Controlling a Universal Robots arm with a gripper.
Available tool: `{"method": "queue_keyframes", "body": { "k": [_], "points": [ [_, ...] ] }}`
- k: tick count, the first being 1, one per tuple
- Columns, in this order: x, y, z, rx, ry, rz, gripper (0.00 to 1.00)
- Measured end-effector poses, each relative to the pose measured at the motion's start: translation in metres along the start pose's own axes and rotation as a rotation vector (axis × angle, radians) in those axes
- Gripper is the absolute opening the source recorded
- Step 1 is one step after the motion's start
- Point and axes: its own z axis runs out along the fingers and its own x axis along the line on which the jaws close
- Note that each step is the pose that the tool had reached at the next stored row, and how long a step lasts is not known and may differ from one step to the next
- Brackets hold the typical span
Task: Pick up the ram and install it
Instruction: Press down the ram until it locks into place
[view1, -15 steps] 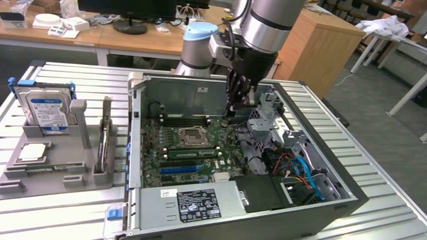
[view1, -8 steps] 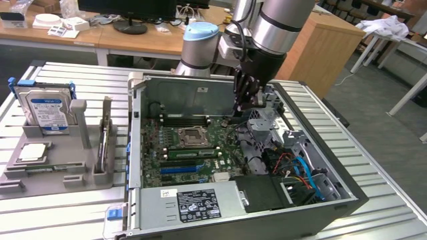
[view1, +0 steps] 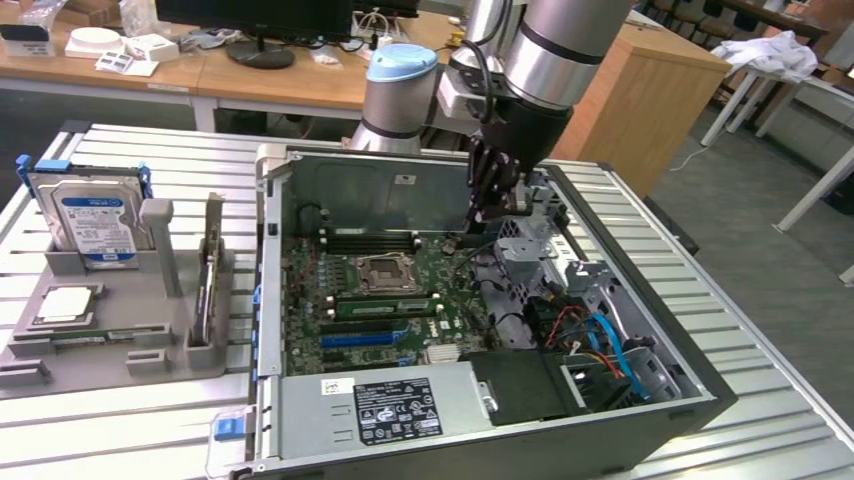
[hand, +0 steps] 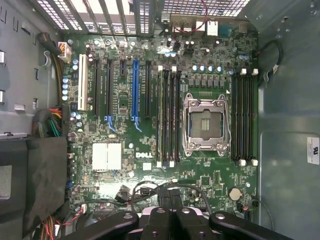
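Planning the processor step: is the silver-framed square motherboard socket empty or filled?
Empty: the silver-framed square socket shows bare dark contacts, no chip.

The one legible text is the brand name DELL (hand: 144, 155), in white capital letters on the green motherboard (hand: 210, 185), seen in the wrist view just beside a pale square heat sink (hand: 106, 156). A white sticker (hand: 313, 150) on the grey case wall carries dark marks too small to read. In the exterior view, a black and white label (view1: 396, 405) lies on the silver power supply (view1: 300, 430); its logos and fine print cannot be made out. A blue and white label (view1: 96, 215) on the upright hard drive (view1: 87, 185) is likewise unreadable.
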Motion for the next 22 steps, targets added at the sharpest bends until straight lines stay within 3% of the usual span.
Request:
{"method": "queue_keyframes", "body": {
  "k": [22],
  "points": [
    [0.001,-0.001,0.0194,0.0001,-0.0001,0.0,0.11]
  ]
}}
